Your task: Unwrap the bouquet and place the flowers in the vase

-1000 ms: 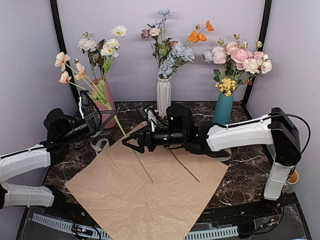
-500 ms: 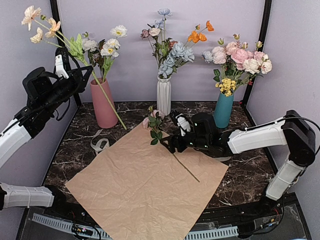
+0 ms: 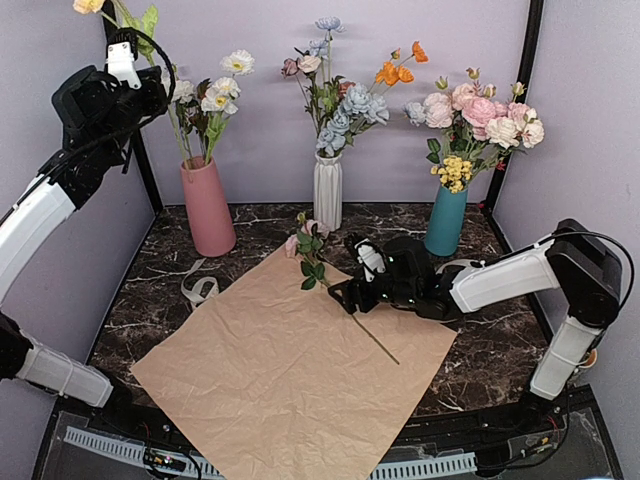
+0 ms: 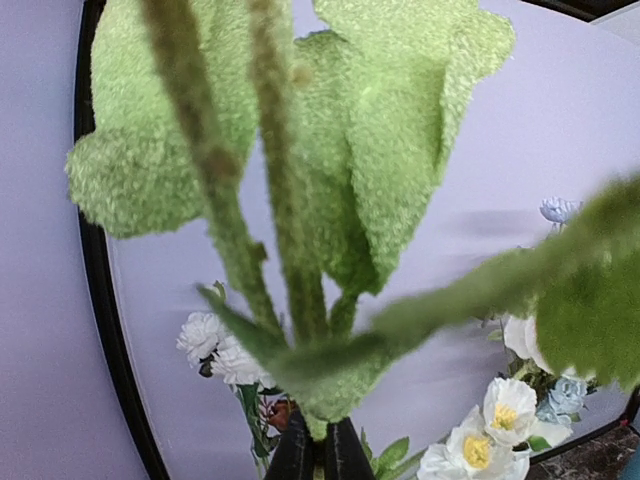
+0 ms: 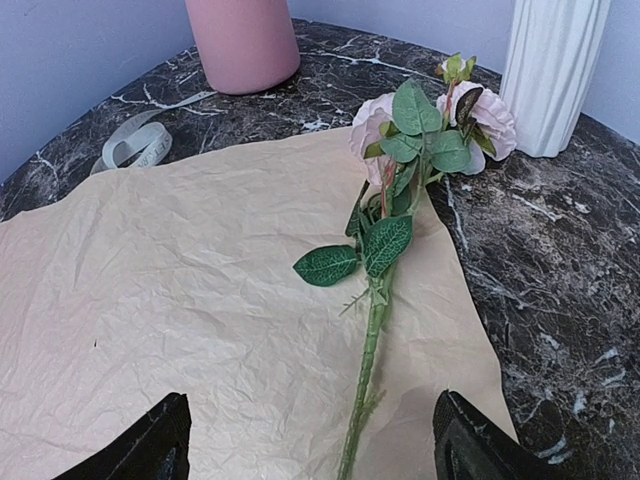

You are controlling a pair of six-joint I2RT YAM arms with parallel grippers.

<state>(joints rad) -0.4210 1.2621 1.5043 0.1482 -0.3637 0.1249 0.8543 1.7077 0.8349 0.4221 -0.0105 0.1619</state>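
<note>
Vase holds white flowers; left gripper clamps stems, right gripper gapes over rose.

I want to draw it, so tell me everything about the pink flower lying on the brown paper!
The pink flower is a fake-looking sprig: two pale pink blooms, small green buds, veined green leaves and one long thin green stem. It lies flat, blooms toward the white ribbed vase, at the far edge of the crinkled brown paper, which carries the stem on the dark marble table. The right gripper is open over the middle of its stem, not squeezing it.
</note>
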